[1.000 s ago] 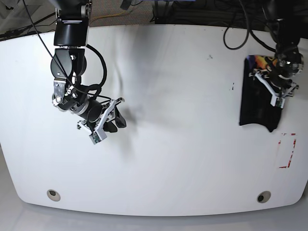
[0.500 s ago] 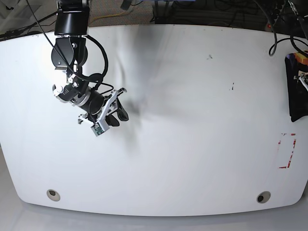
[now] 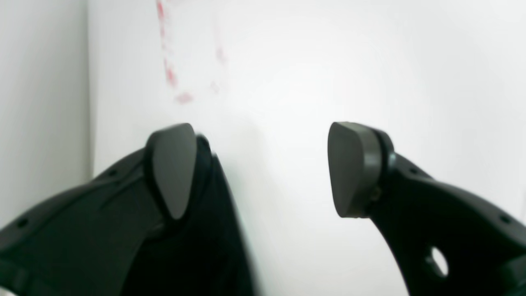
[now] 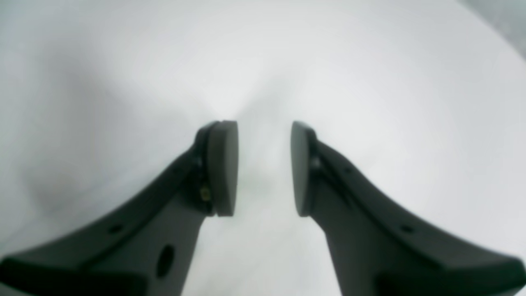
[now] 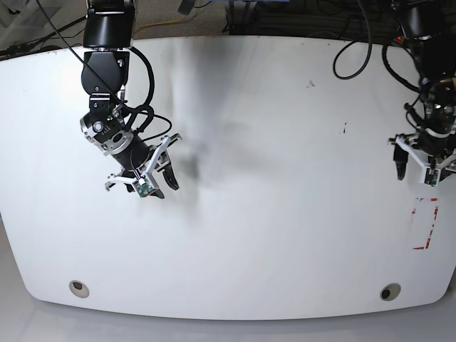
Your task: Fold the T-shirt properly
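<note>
- The white worktop (image 5: 271,214) is seen from above in the base view, with an arm over each of its side edges.
- The right gripper (image 5: 153,184) hangs over the side of the worktop on the base view's left, well in from the edge, and casts a dark shadow just beside it.
- In the right wrist view, its fingers (image 4: 224,166) are held slightly apart; only bare worktop is seen in the narrow gap.
- The left gripper (image 5: 420,165) is held near the opposite edge, just behind a red taped outline (image 5: 425,224).
- Its fingers (image 3: 174,168) are spread wide, with nothing between them.
- A black mass is seen below one left finger; whether it is cloth or gripper cannot be told.
- Where the T-shirt lies cannot be told.
- Two round holes (image 5: 77,288) are set near the front edge.
</note>
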Motion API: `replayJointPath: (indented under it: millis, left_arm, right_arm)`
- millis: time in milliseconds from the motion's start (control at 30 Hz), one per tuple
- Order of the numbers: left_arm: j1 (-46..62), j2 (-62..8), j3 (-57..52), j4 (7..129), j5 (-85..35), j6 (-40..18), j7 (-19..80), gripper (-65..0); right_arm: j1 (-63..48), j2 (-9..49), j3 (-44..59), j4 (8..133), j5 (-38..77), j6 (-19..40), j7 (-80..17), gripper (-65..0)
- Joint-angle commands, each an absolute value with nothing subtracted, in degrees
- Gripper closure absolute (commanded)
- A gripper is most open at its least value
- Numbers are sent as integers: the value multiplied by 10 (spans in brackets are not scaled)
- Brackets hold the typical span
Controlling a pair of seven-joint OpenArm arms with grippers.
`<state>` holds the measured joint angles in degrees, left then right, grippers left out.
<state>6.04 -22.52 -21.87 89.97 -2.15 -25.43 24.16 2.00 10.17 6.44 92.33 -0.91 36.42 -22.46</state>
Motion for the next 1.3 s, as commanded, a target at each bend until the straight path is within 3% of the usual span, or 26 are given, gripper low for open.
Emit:
replayJointPath:
  millis: [0,167,300,433,567,1067,1267]
  left_arm:
    - [74,-196,-176,938,5,-153,167,-464]
    - [123,-124,-76,962,73,-43,95,-464]
    - [180,-67,-33,987,81,-1,93,-464]
    - [242,-29,-11,1013,80,1,92,-463]
    - [315,-9,6,1028,80,1,54,-417]
    - [593,-25,36,1091,24,1,13,-408]
    - [669,-33,36,1088,22,1,12,-408]
  right_arm:
    - [15,103,96,915,-31,365,-142,-203]
    - [-24,106,156,879,-48,365,-36,-203]
    - [-80,116,188,873,-35,365,0,-203]
    - [-139,142,189,875,43,365,0,-203]
    - [-200,159,189,877,95,365,0,-203]
    - [-465,144,227,946,190,365,3,-201]
    - [-567,140,237,943,209,367,54,-201]
